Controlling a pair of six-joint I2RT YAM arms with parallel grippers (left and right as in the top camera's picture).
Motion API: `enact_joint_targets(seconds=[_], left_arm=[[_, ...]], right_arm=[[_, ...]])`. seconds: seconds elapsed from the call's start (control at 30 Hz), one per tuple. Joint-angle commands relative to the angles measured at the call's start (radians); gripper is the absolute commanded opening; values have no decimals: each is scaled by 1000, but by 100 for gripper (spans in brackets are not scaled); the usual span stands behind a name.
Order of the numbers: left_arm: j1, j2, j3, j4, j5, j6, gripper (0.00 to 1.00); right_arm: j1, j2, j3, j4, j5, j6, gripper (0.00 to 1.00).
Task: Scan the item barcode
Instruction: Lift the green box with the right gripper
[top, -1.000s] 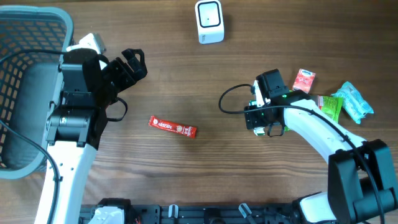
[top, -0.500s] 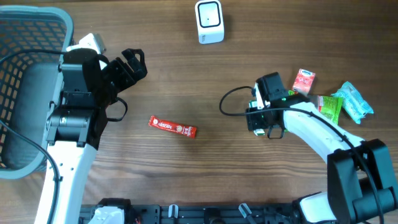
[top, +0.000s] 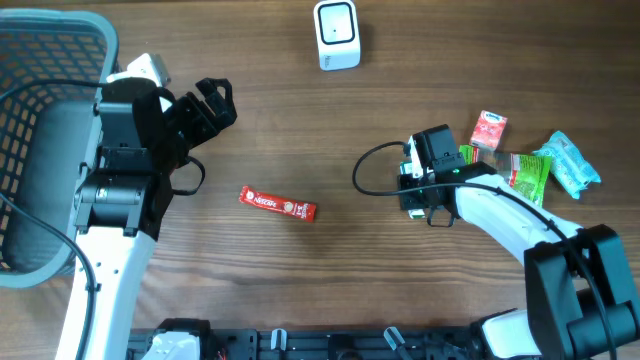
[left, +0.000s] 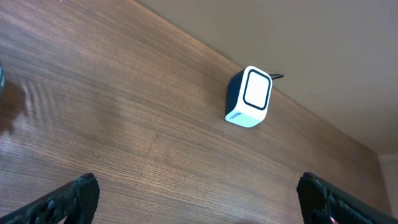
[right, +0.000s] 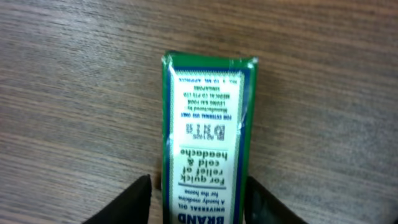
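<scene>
A green and white medicine box (right: 208, 124) lies flat on the wooden table, printed side up. My right gripper (right: 199, 183) is down over it with a black finger on each side. The right finger is against the box's edge and a thin gap remains at the left finger, so the gripper is still open. In the overhead view the right gripper (top: 420, 195) hides most of the box. The white barcode scanner (top: 336, 35) stands at the table's far middle and also shows in the left wrist view (left: 250, 97). My left gripper (left: 198, 182) hangs wide open and empty above bare wood.
A grey mesh basket (top: 40, 60) fills the left edge, with the left arm beside it. A red sachet stick (top: 277, 204) lies mid-table. A red packet (top: 489, 129), a green packet (top: 530, 170) and a teal packet (top: 570, 162) lie right of the right gripper.
The right wrist has shifted slightly over the green box and its fingers have drawn in around it. The left arm has not moved.
</scene>
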Motion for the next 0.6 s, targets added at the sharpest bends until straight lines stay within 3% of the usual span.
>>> enact_joint_targets(seconds=[0.0, 0.07, 0.2, 0.57], left_arm=[[6, 3, 1, 2, -3, 22, 100], [6, 3, 1, 2, -3, 23, 100], [6, 3, 1, 2, -3, 23, 100], [6, 3, 1, 2, -2, 23, 100]], right_arm=[[0, 10, -21, -41, -11, 7, 54], [0, 10, -21, -53, -11, 6, 48], [0, 10, -10, -47, -14, 5, 13], [0, -31, 256, -314, -14, -88, 14]])
